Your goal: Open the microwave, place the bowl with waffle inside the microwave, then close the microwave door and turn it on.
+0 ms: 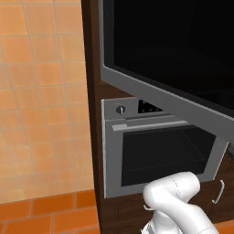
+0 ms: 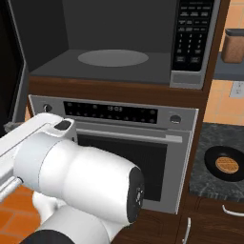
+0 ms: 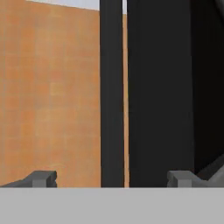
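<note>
The microwave [image 2: 119, 43] stands open, its grey cavity and round turntable [image 2: 113, 57] bare. The microwave door [image 1: 169, 50], black glass in a grey frame, is swung out to the left. At the right, on the dark counter, a black bowl with a waffle [image 2: 227, 164] rests apart from the arm. My gripper [image 3: 111, 179] is open, its fingertips [image 3: 41, 178] set wide apart. Ahead, in line with the gap between them, rises a dark upright strip [image 3: 111, 87], apparently the door's edge. Nothing is held.
Under the microwave sits a grey oven [image 2: 119, 143] with a bar handle and knobs. The microwave's button panel [image 2: 193, 38] is on its right side. A brown canister [image 2: 233, 45] stands on a shelf at the far right. Orange tiled wall [image 1: 41, 91] fills the left.
</note>
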Motion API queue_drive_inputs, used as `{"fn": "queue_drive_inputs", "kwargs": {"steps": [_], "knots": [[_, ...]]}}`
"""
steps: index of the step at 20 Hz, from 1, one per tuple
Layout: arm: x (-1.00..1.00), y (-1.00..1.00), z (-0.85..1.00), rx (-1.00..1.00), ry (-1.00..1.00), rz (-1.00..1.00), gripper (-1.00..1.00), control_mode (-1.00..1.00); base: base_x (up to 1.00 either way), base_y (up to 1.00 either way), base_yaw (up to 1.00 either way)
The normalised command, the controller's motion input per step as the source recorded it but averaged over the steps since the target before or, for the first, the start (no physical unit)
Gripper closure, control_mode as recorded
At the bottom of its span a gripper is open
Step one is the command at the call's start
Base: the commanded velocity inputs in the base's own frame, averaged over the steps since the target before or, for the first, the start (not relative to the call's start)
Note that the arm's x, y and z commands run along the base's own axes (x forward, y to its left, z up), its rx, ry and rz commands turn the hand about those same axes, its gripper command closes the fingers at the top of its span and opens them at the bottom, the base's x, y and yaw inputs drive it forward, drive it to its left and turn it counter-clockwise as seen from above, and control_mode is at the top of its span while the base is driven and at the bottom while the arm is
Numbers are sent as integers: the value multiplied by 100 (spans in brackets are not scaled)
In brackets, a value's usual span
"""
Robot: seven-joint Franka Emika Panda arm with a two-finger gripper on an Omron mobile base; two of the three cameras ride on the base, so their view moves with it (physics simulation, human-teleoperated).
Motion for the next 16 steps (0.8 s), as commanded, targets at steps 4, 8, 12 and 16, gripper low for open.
{"fn": "queue_drive_inputs", "kwargs": {"steps": [4,8,12,16], "knots": [[-17,46,0,-7,0,24,-100,-100,0,0,0],[-30,63,0,-5,0,7,-100,-100,0,0,0],[-9,67,0,-3,1,0,-100,-100,0,0,0],[0,66,0,-6,7,11,-100,-100,0,0,0]]}}
